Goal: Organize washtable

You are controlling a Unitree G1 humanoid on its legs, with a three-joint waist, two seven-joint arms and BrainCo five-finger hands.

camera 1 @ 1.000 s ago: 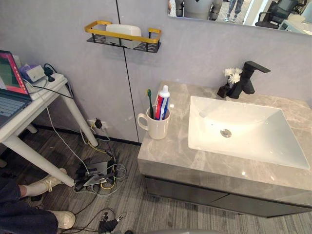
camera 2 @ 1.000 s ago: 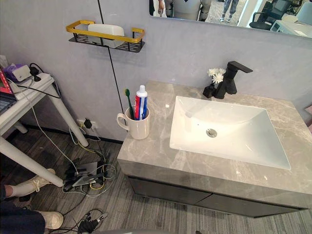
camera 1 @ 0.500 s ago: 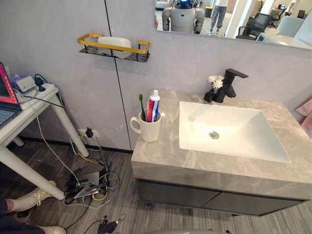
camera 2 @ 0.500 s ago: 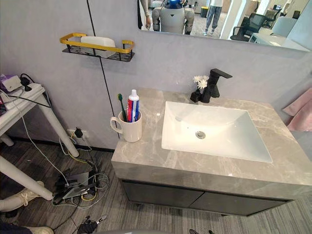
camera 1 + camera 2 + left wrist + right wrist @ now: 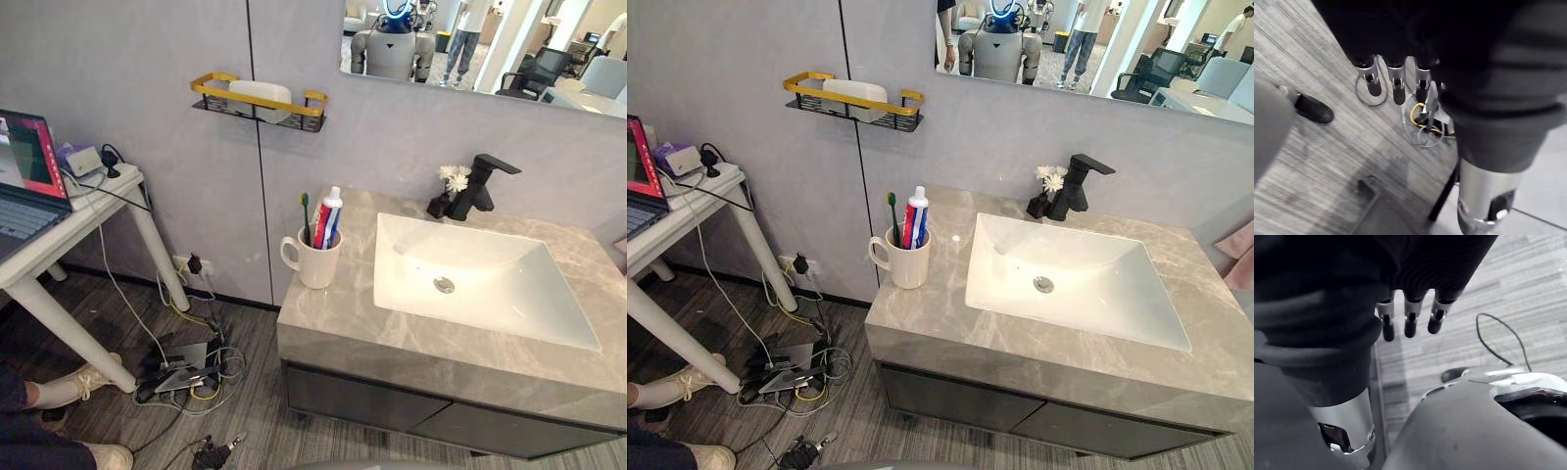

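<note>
Left hand (image 5: 1397,85) low over the wood-look floor, fingers hanging loose, grasping nothing. Right hand (image 5: 1410,322) likewise: slack, empty, above the floor.

Washtable (image 5: 950,323): grey veined stone top over a dark cabinet, front edge nearest. White mug (image 5: 909,264) upright on the top's left part, handle pointing left, just left of the basin. In it a green toothbrush (image 5: 892,217) on the left and a red, white and blue toothpaste tube (image 5: 916,217), cap up.

White rectangular basin (image 5: 1097,294) sunk into the right part, metal drain (image 5: 1044,284) at centre.

Behind it a black tap (image 5: 1073,186); beside that a small dark vase (image 5: 1036,206) of white flowers (image 5: 1048,178).

On the far wall, upper left: a gold-railed black shelf (image 5: 892,106) holding a white dish (image 5: 854,91).
</note>
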